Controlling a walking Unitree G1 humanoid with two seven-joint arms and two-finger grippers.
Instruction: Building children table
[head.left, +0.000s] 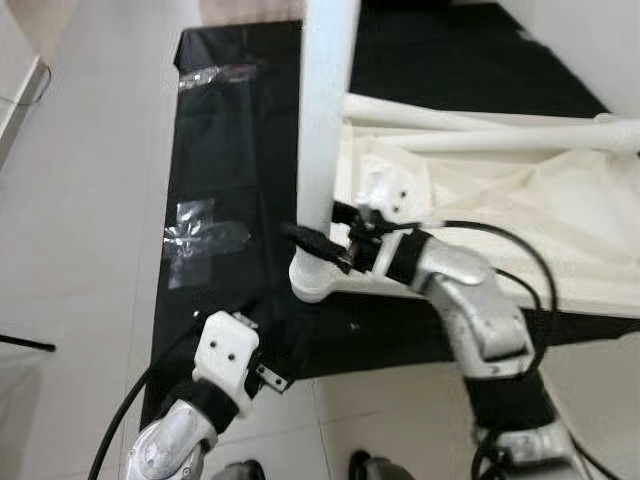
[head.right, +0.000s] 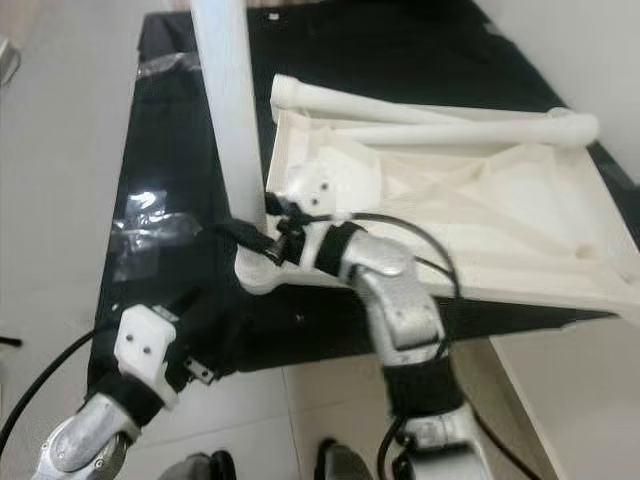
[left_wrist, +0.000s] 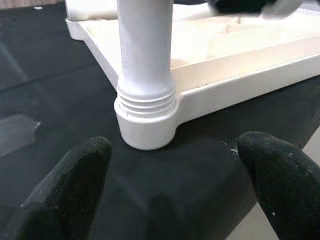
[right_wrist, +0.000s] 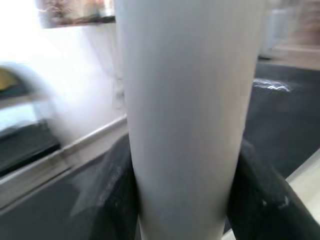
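Note:
A white plastic tabletop (head.left: 560, 250) lies upside down on a black mat (head.left: 230, 130). One white table leg (head.left: 325, 110) stands upright in the near left corner socket (left_wrist: 145, 127), threads showing at the joint. My right gripper (head.right: 245, 232) is shut on this leg just above the socket; its black fingers (right_wrist: 260, 200) press both sides of the leg (right_wrist: 185, 115). My left gripper (left_wrist: 175, 200) hangs open low in front of the socket, fingertips (left_wrist: 75, 185) wide apart and touching nothing.
Two more white legs (head.right: 430, 120) lie across the tabletop's far side. Clear tape patches (head.left: 200, 240) stick to the mat on the left. Pale floor tiles surround the mat, with a black cable (head.left: 25, 343) at far left.

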